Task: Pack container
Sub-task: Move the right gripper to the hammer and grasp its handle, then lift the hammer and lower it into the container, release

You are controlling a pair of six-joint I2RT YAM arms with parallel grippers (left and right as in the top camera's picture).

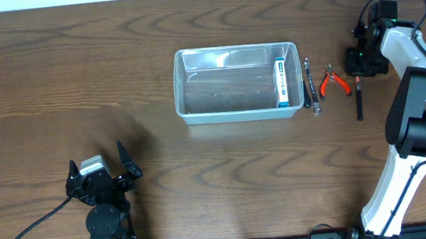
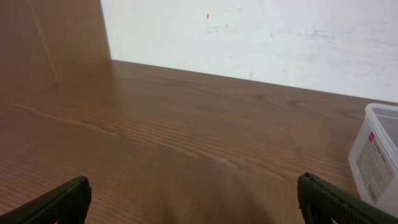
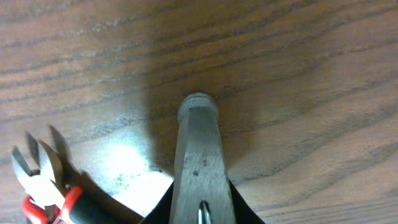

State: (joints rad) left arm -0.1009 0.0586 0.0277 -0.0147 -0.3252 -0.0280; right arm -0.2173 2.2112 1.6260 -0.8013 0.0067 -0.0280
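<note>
The clear plastic container (image 1: 196, 105) stands at the table's middle, with a small blue-and-white box (image 1: 282, 82) against its right wall. Its corner also shows in the left wrist view (image 2: 377, 155). My right gripper (image 1: 365, 59) is at the far right, to the right of the container, shut on a black-handled tool with a thick grey metal head (image 3: 199, 149) that sticks out forward between the fingers (image 3: 200, 208), close over the table. My left gripper (image 1: 101, 177) is open and empty near the front left (image 2: 199, 208), far from the container.
A silver wrench (image 1: 312, 86), red-handled pliers (image 1: 333, 81) and a thin black tool (image 1: 358, 98) lie on the table between the container and my right gripper. The pliers' jaws show in the right wrist view (image 3: 36, 177). A white wall (image 2: 261, 37) rises behind the table.
</note>
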